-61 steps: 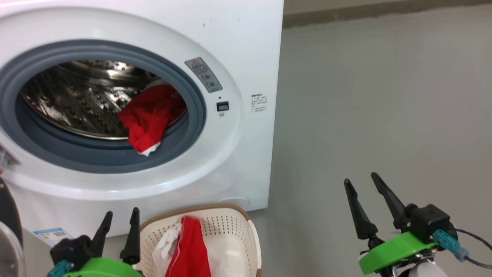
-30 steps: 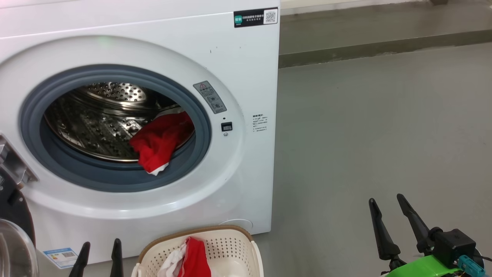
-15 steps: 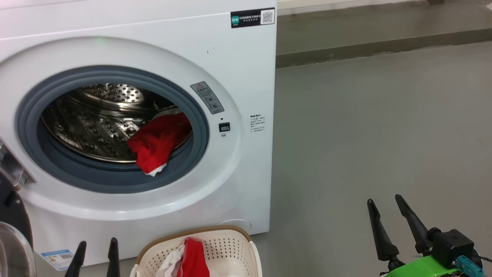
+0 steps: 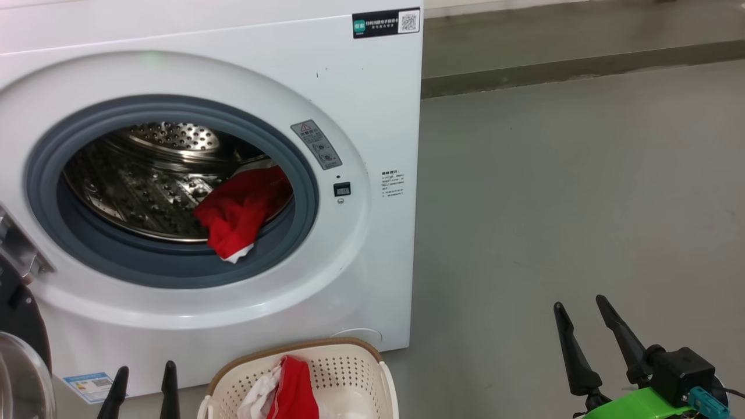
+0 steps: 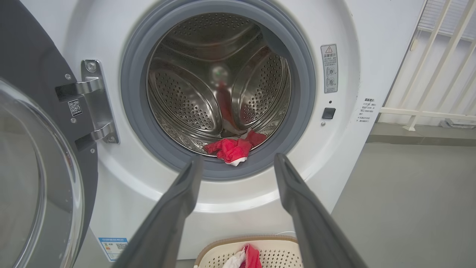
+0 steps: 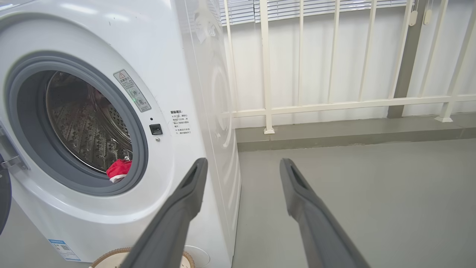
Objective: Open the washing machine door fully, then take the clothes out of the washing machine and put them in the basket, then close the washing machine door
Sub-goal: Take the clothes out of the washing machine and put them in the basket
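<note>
Left gripper: long dark tapered fingers spread apart, nothing held, low before the washing machine and just beside the basket. Right gripper: likewise spread and empty, well apart over the bare floor.

Door: swung wide to the left, so opening appears done. It has a glossy black rim and a bulging clear glass.

Clothes: one red-and-white piece lies in the cream perforated plastic basket. One crumpled soft red piece sits at the front of the shiny perforated steel drum, drooping onto the grey rubber ring.

Outstanding: that piece, and closing the door.
</note>
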Tool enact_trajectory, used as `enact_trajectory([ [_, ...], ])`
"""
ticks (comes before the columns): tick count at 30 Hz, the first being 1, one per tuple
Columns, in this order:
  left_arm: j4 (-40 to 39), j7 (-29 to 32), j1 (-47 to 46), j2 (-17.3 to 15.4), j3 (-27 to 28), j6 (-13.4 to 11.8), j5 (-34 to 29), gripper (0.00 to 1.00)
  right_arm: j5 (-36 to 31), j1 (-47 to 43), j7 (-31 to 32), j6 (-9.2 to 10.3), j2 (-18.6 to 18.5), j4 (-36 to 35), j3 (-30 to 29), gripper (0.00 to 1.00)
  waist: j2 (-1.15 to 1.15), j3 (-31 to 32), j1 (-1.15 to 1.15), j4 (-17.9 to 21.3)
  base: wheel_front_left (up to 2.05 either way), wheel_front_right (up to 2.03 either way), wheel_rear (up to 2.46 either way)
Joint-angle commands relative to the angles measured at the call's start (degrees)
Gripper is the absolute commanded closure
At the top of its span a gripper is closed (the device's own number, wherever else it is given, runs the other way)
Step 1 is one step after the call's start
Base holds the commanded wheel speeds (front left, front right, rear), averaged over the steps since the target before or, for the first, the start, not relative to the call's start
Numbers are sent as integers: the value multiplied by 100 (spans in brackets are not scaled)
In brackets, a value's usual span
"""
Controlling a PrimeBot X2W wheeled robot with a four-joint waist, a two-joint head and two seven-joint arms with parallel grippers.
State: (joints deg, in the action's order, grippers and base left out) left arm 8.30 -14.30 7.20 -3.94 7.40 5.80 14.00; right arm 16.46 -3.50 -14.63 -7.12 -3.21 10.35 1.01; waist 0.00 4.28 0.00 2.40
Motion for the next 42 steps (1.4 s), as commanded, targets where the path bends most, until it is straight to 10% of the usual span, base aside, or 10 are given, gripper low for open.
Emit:
enact_trajectory([
  [1,-103,-70,-147,-10,211,44,-43,0,-77,116,-37,-36,-47,-140,168,0,0,-10,0,-8,0,0,0],
  [42,2824,-68,-5210,-770,3,17,74,0,-171,1400,-37,-36,22,-304,650,0,0,-2901,0,163,0,0,0],
])
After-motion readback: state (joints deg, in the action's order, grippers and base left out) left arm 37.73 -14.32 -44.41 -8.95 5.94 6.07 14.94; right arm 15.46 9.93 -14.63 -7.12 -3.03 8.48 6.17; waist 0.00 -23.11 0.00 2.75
